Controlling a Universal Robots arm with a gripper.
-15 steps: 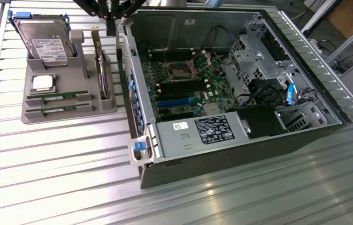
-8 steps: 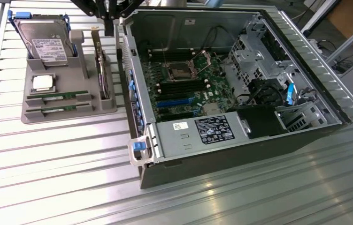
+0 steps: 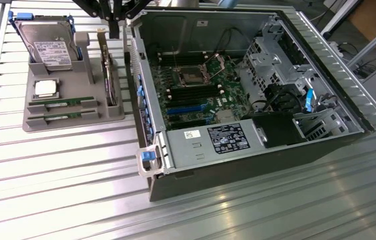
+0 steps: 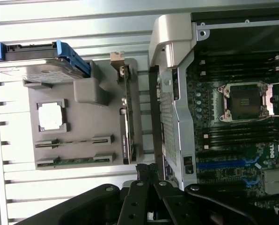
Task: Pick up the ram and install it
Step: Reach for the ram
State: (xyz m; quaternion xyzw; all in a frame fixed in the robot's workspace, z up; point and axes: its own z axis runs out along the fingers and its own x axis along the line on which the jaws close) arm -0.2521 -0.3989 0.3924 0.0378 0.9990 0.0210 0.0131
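Grey plastic parts tray (image 3: 74,125) sits on the slatted aluminium bench (image 3: 54,170), just beside the open computer case (image 3: 174,170), so parts are a short reach from the board. The ram (image 3: 63,102) is seated lengthwise in a slot of the tray, its ends held by notched blocks that keep it steady for a pinch. Second ram stick (image 3: 61,117) in the next slot, parallel, closer to the tray's edge. Neither is lifted.

Same tray: processor chip (image 3: 46,88) in its pocket just beside the ram, hard drive (image 3: 51,47) propped at the tray's opposite end, expansion card (image 3: 110,75) standing on edge along the tray's case side.

Gripper (image 4: 146,172) hangs above the tray's case-side edge, near the card, well apart from the ram. Jaws closed together, nothing between them. Judging by that, the pick is not yet made.

Memory slots (image 4: 242,136) beside the processor socket (image 4: 245,101), across the case wall from the tray, look empty, so there is room for a stick.
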